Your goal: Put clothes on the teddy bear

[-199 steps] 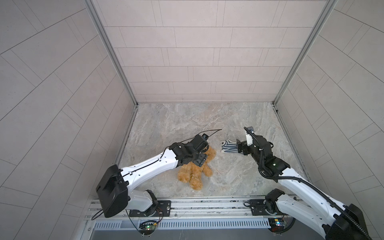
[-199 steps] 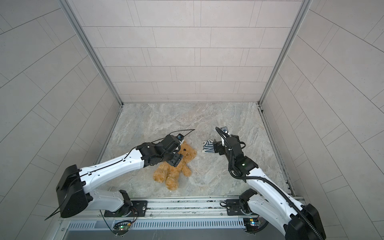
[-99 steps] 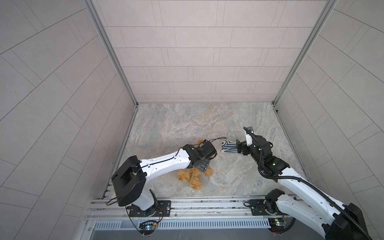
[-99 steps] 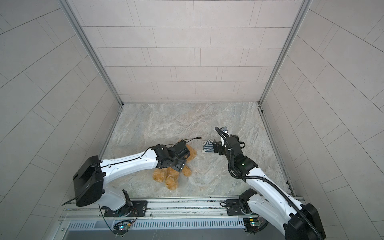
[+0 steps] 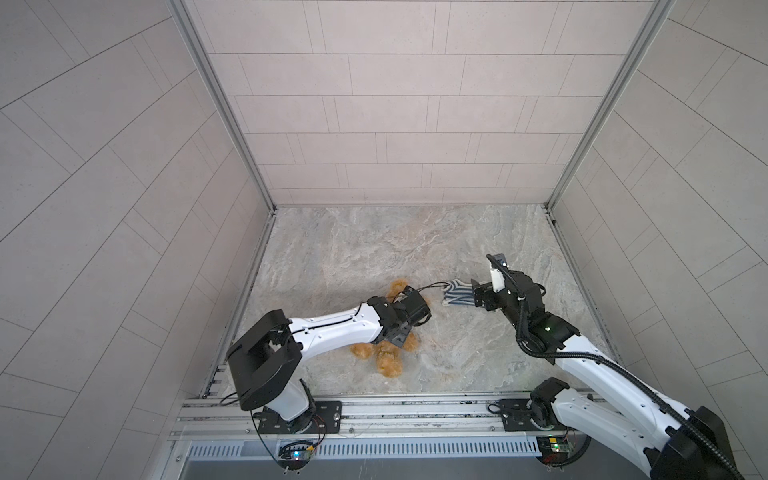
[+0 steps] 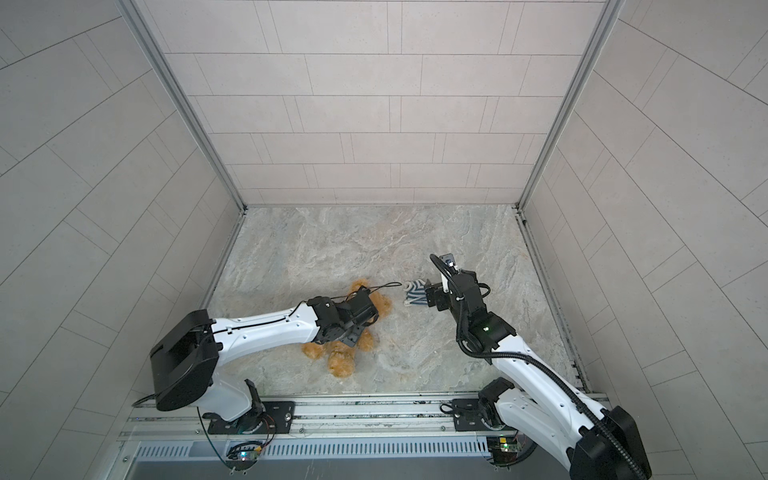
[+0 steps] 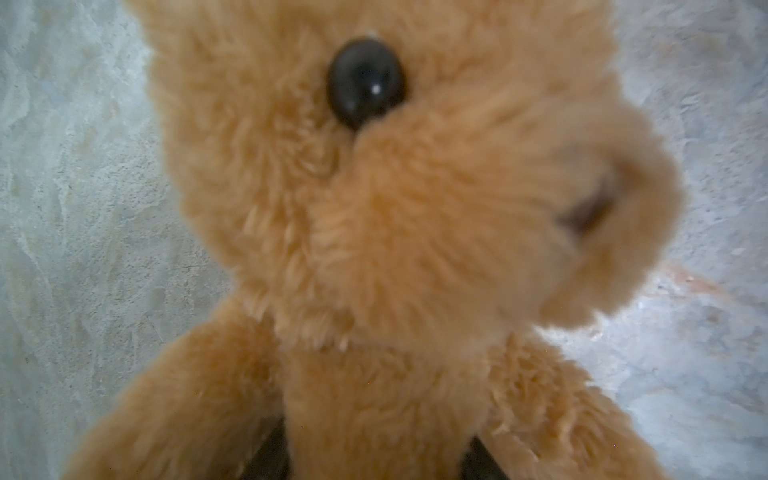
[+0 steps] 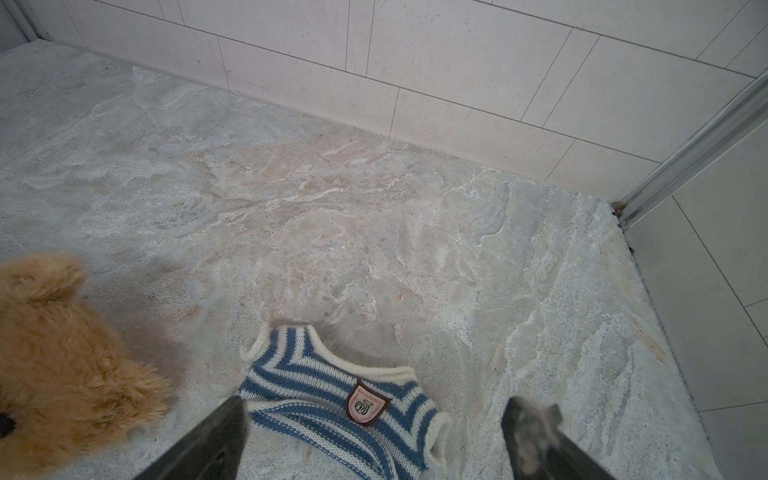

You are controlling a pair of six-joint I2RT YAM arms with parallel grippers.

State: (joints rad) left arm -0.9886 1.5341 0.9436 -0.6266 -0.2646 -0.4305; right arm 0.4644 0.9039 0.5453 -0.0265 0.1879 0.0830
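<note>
The golden-brown teddy bear (image 5: pixel 388 363) lies on the stone floor left of centre in both top views, legs (image 6: pixel 340 361) toward the front rail. My left gripper (image 5: pixel 395 338) reaches down over its middle and hides the torso. In the left wrist view the bear's face (image 7: pixel 415 228) fills the frame, and the dark fingers (image 7: pixel 270 457) press into the fur on both sides of the body, so the left gripper (image 7: pixel 376 453) is shut on it. The striped shirt (image 5: pixel 455 293) lies flat to the right. My right gripper (image 8: pixel 380 405) hangs open over the shirt (image 8: pixel 332 395).
Tiled walls close the floor on three sides, with a metal post (image 8: pixel 685 145) at each back corner. The rail (image 5: pixel 395 411) carrying both arm bases runs along the front. The bear's ear (image 8: pixel 41 274) sits a short way from the shirt.
My left arm slid forward and down over the bear, and its jaws narrowed onto the torso. The bear's head shifted back and left. The right arm and the shirt stayed put.
</note>
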